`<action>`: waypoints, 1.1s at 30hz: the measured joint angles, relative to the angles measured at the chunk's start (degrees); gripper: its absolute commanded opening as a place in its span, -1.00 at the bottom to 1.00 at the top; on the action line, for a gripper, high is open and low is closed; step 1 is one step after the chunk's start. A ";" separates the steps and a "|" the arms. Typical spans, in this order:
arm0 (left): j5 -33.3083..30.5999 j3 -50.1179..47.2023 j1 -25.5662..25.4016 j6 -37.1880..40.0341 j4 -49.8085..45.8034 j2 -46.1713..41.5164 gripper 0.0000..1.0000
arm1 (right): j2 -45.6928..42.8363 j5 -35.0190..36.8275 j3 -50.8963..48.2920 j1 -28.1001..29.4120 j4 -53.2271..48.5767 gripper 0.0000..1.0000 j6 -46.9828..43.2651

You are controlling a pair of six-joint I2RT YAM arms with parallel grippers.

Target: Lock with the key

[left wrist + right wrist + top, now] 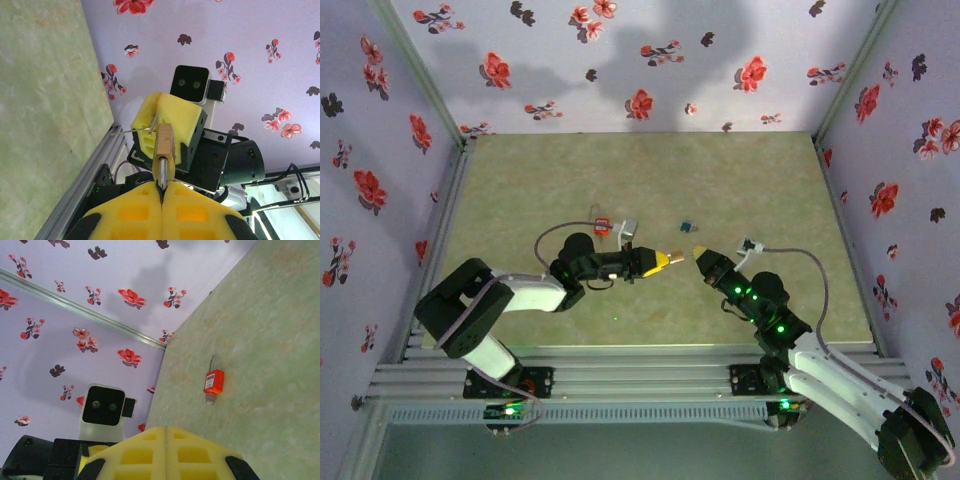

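The green table (650,170) is walled on three sides by pale flowered panels (620,60). Both arms reach in from the near edge and bend toward the middle, so their tips face each other close together, not touching.

The left arm (520,295) lies low, pointing right. The left gripper (665,259) has its yellow fingers (135,215) pressed together, pinching a small brass padlock by its metal shackle. The metal end is caught between the pads and the tan end sticks out toward the other arm.

The right arm (800,345) comes in from the near right, pointing up and left. The right gripper (699,252) is closed too. In its wrist view the yellow fingers (140,455) meet along a thin seam that hides the thin metal key they hold.

The red padlock (603,226) lies flat on the table just beyond the left wrist, apart from both grippers. In the right wrist view its shackle (214,361) points toward the far wall.

A small blue bit (687,226) lies on the table beyond the two tips
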 measured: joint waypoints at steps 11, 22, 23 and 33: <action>0.00 -0.66 0.13 0.00 -0.07 0.00 -1.00 | -7.87 0.37 0.02 -4.02 -7.50 -1.00 -0.07; 0.26 1.16 0.83 1.99 -7.98 2.78 -1.00 | -11.08 -2.12 6.43 -9.44 -25.16 -1.00 -4.55; 0.26 1.81 0.83 2.71 -9.84 2.78 -1.00 | -11.10 -2.38 7.34 -9.75 -26.56 -1.00 -5.16; 1.64 17.92 0.83 18.82 -43.63 3.72 -1.00 | -10.51 -3.32 17.53 -11.56 -43.52 -1.00 -14.25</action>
